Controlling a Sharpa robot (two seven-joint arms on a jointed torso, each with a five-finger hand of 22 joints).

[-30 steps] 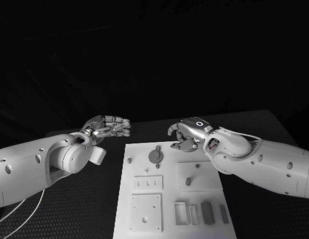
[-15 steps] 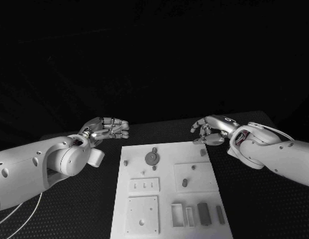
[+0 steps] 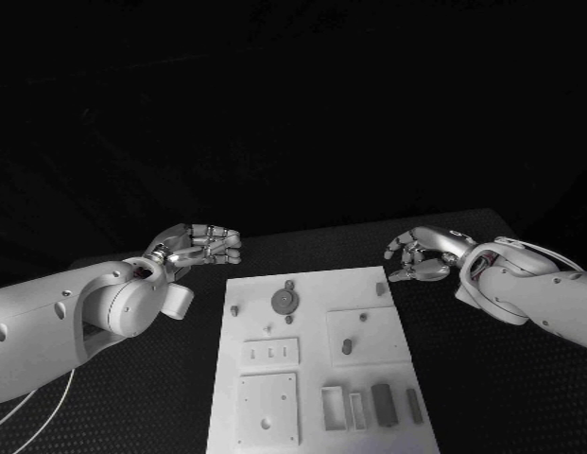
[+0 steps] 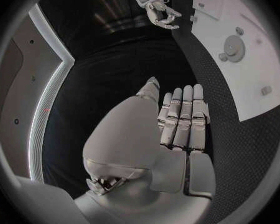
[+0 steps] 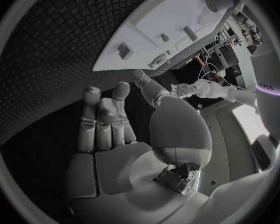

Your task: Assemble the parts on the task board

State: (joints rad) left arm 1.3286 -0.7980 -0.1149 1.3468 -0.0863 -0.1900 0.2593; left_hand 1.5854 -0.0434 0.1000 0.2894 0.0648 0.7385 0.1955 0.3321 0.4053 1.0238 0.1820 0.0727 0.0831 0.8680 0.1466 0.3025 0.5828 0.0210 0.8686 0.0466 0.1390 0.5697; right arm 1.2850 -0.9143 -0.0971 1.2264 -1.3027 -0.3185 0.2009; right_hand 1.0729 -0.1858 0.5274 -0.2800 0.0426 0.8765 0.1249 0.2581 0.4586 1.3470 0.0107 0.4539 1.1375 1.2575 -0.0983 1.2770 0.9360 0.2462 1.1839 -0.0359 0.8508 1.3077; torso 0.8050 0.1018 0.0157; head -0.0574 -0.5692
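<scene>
The white task board (image 3: pixel 323 301) lies in the middle of the black table. A grey round disc (image 3: pixel 284 300) sits near its far edge, with small pegs (image 3: pixel 380 289) beside it and narrow grey blocks (image 3: pixel 383 402) beside empty white frames at the near end. My left hand (image 3: pixel 200 244) hovers off the board's far left corner, fingers side by side and holding nothing (image 4: pixel 177 119). My right hand (image 3: pixel 422 253) hovers off the far right corner, loosely curved and holding nothing (image 5: pixel 105 124). The board (image 4: pixel 252 69) and disc (image 4: pixel 232 47) also appear in the left wrist view.
Black textured table (image 3: pixel 511 397) surrounds the board on both sides. A white cable (image 3: pixel 48 388) runs under my left arm at the near left. Square raised plates (image 3: pixel 274 407) occupy the board's near left area.
My right hand has moved to the right, from over the board's far edge to the table beside its far right corner. The left hand has stayed in place.
</scene>
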